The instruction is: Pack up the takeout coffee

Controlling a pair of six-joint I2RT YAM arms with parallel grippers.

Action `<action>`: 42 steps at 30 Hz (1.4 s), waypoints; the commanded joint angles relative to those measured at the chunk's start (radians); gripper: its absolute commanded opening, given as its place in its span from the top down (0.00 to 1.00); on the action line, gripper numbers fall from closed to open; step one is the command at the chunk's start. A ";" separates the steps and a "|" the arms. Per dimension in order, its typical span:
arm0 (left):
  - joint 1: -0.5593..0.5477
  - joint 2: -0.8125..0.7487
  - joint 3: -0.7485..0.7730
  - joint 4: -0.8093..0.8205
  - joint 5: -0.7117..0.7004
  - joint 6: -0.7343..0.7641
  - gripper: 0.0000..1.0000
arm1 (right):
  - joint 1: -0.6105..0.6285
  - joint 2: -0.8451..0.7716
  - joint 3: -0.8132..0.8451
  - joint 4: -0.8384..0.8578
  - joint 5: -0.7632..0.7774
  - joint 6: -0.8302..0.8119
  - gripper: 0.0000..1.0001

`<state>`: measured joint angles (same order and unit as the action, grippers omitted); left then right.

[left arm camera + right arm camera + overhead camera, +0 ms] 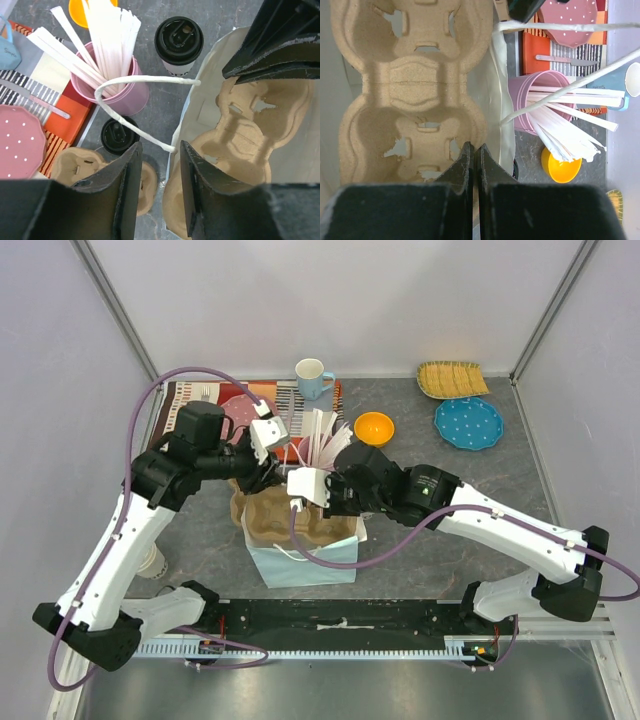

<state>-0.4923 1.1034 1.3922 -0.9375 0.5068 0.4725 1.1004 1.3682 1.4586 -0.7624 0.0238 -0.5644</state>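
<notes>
Two takeout coffee cups with black lids stand on the table in the left wrist view: one [178,40] beside the bag, one [120,134] by the pink cup. The arms hide them in the top view. A light-blue paper bag [300,565] holds a brown cardboard cup carrier [275,515], with no cup in it. My left gripper [157,167] is open, its jaws astride the bag's back rim [177,125] under the white handle loop [135,82]. My right gripper [474,150] is shut on the carrier's edge [410,100] inside the bag.
A pink cup of white paper-wrapped straws [322,445] stands just behind the bag. A second carrier [80,162] lies left of the bag. A blue mug [312,377], an orange bowl [374,427], a woven tray [452,379] and a blue plate [468,423] sit further back. A pink plate [17,145] lies on a striped mat.
</notes>
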 commanded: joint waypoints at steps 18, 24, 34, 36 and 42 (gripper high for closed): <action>0.044 -0.030 -0.033 -0.057 -0.031 0.061 0.47 | 0.007 0.058 -0.033 -0.032 0.015 -0.101 1.00; 0.049 -0.034 -0.022 -0.043 -0.065 0.049 0.47 | 0.009 0.068 -0.081 -0.031 0.044 -0.088 1.00; 0.096 -0.086 -0.090 -0.060 -0.116 0.003 0.46 | 0.010 0.090 -0.061 -0.025 -0.002 -0.035 1.00; 0.100 -0.096 -0.093 -0.058 -0.102 0.018 0.44 | 0.009 0.109 -0.047 -0.020 -0.019 -0.006 1.00; 0.098 -0.135 -0.191 -0.012 -0.053 -0.012 0.43 | 0.012 0.144 -0.040 0.015 0.002 0.014 1.00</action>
<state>-0.3985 0.9974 1.2530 -0.9855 0.4137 0.4984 1.1042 1.4937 1.3735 -0.7773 0.0231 -0.5888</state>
